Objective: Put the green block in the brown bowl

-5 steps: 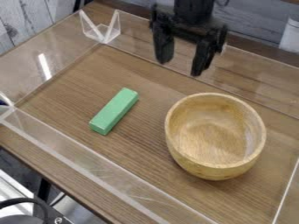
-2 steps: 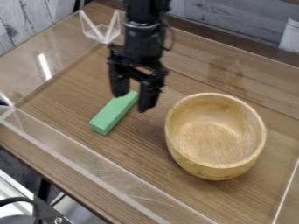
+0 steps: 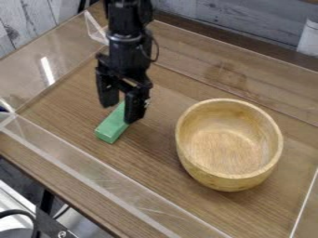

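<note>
Bright green and flat, the small rectangular block [image 3: 113,126] lies on the wooden table [image 3: 74,93] at nine o'clock of the round tan wooden bowl [image 3: 230,144], well apart from it. Its long axis runs from seven toward one o'clock. The black pincer [image 3: 123,104], jaws spread wide and empty, hangs over the block's far end, pointing straight down from an upright arm.
</note>
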